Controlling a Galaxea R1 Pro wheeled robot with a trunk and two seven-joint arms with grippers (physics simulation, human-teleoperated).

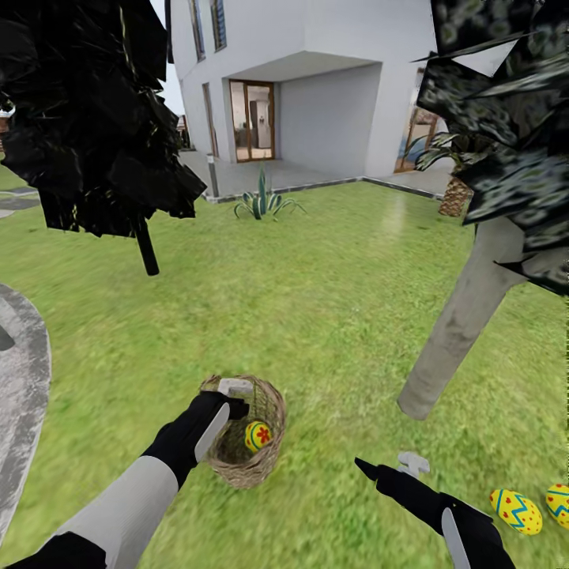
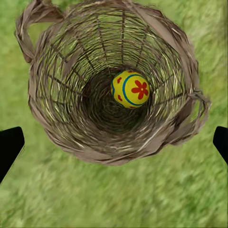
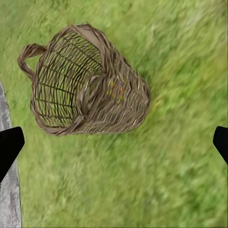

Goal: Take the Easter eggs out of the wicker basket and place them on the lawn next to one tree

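The wicker basket (image 1: 237, 466) stands on the lawn (image 1: 316, 300) with one yellow egg with a red flower (image 1: 258, 435) inside. My left gripper (image 1: 229, 403) hovers open right over the basket's mouth. In the left wrist view the egg (image 2: 130, 89) lies at the bottom of the basket (image 2: 47, 118), between my spread fingertips (image 2: 10, 145). Two yellow eggs, one with blue zigzags (image 1: 515, 510) and another (image 1: 559, 504), lie on the grass near the pale grey trunk of the tree (image 1: 462, 316). My right gripper (image 1: 391, 466) is open and empty, right of the basket (image 3: 85, 80).
A tree with a thin black trunk (image 1: 146, 249) stands at the left. Grey paving (image 1: 20, 371) curves along the left edge. A spiky plant (image 1: 263, 201), a palm (image 1: 454, 194) and the white house (image 1: 332, 87) stand at the far side of the grass.
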